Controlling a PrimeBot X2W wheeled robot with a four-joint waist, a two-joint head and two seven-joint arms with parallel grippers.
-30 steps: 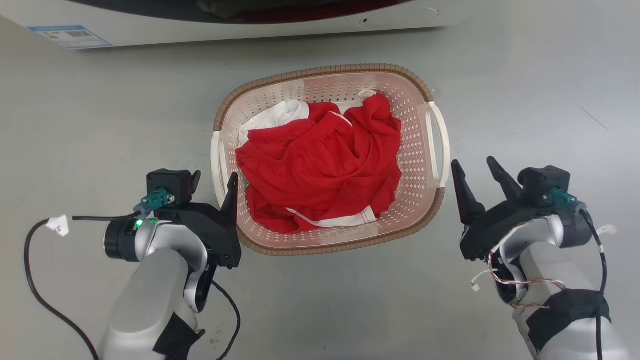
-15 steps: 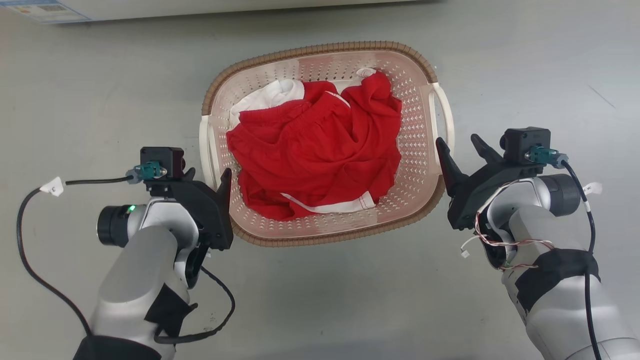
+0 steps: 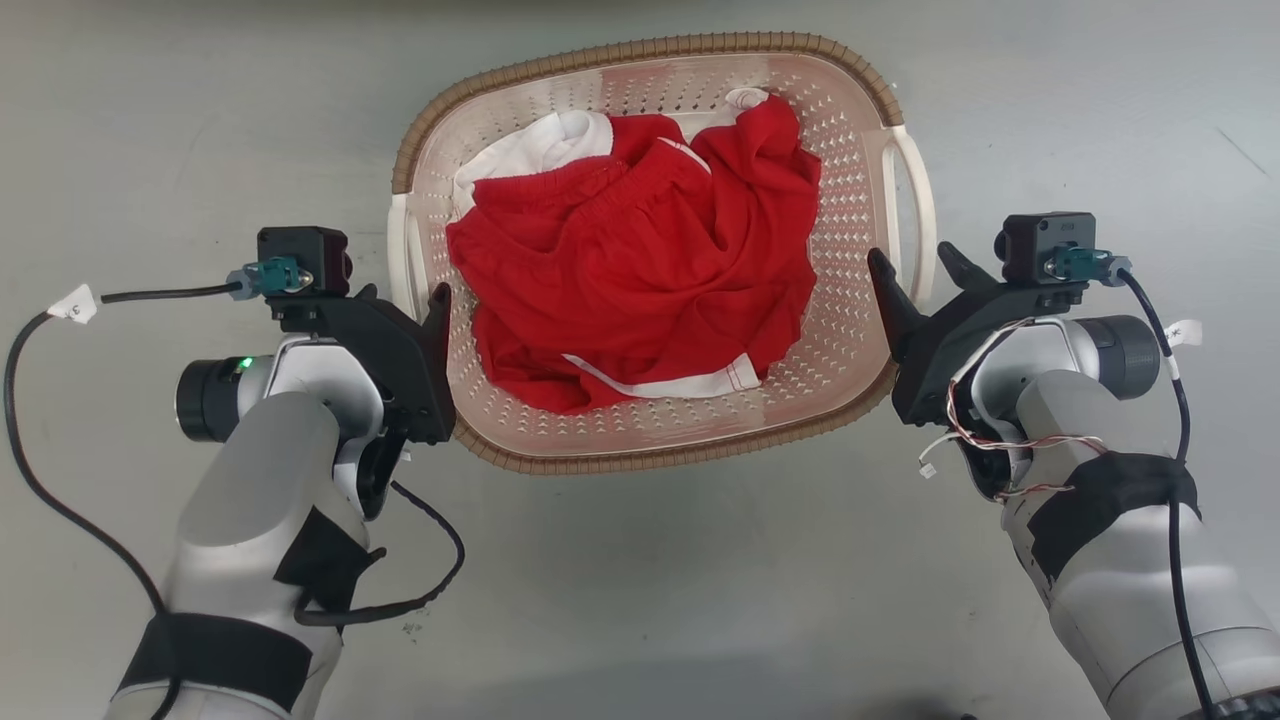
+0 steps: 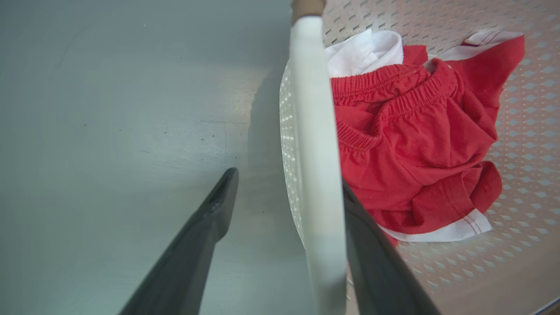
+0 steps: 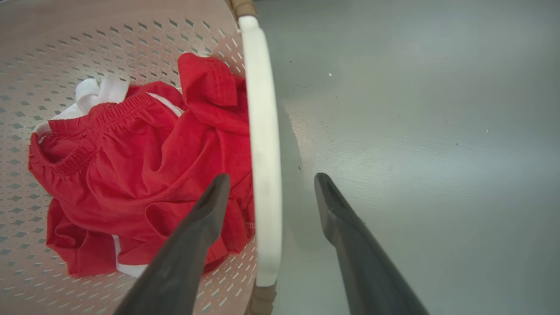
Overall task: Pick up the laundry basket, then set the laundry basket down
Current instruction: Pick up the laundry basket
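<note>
Your left tool (image 3: 402, 295) stands with fingers apart, straddling the left white handle (image 3: 397, 250) of the laundry basket (image 3: 640, 440), which sits on the grey floor (image 3: 150, 120) between your arms with red clothing (image 3: 640, 290) inside. Your right tool (image 3: 910, 255), fingers also apart, straddles the right handle (image 3: 927, 200).

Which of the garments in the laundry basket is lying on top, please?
The red shorts lie on top; the white garment only peeks out from beneath them at the far left corner of the laundry basket.
</note>
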